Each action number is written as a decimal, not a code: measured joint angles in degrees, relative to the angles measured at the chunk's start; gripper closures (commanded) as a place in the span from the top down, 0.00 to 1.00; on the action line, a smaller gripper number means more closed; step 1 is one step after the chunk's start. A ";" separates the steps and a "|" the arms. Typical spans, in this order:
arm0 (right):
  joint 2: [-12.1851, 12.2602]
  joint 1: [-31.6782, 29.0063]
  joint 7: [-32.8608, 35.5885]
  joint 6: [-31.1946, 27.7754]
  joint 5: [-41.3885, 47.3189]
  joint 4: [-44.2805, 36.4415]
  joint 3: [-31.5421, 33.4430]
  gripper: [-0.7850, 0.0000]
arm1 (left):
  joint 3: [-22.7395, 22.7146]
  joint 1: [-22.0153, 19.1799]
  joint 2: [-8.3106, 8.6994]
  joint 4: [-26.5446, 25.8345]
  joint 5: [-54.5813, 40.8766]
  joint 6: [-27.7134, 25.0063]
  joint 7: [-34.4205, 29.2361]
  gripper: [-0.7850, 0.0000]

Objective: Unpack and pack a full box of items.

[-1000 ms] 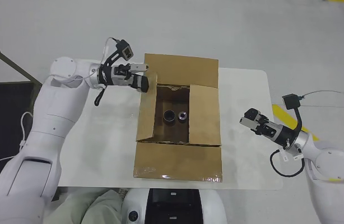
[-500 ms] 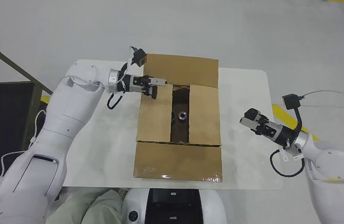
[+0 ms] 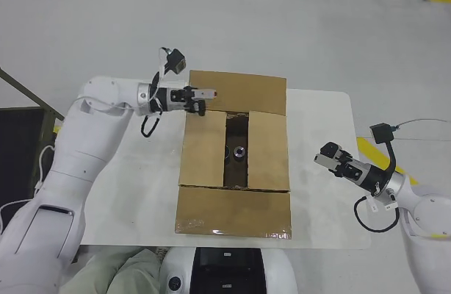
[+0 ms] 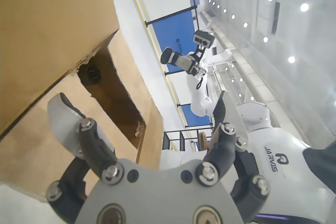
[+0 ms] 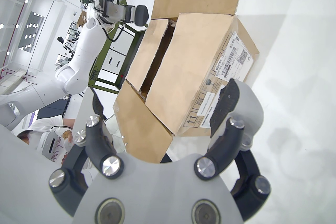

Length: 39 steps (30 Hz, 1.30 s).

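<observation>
Left flap (image 3: 203, 147) has dropped flat atop box (image 3: 233, 209) on white table (image 3: 137, 184); both jaws spread, empty.

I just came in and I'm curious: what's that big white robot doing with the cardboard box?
The robot is working on a cardboard box on the white table. Its left gripper is open at the box's far left corner, holding nothing. Two side flaps lie folded over the top with a gap between them, where a small round item shows inside. The right gripper is open too, off to the side, apart from the box.
</observation>
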 measured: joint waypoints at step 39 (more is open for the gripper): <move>0.00 0.00 0.00 0.00 0.00 0.00 0.00 1.00 | 3.22 -11.54 -5.30 32.71 4.38 -17.58 16.23 1.00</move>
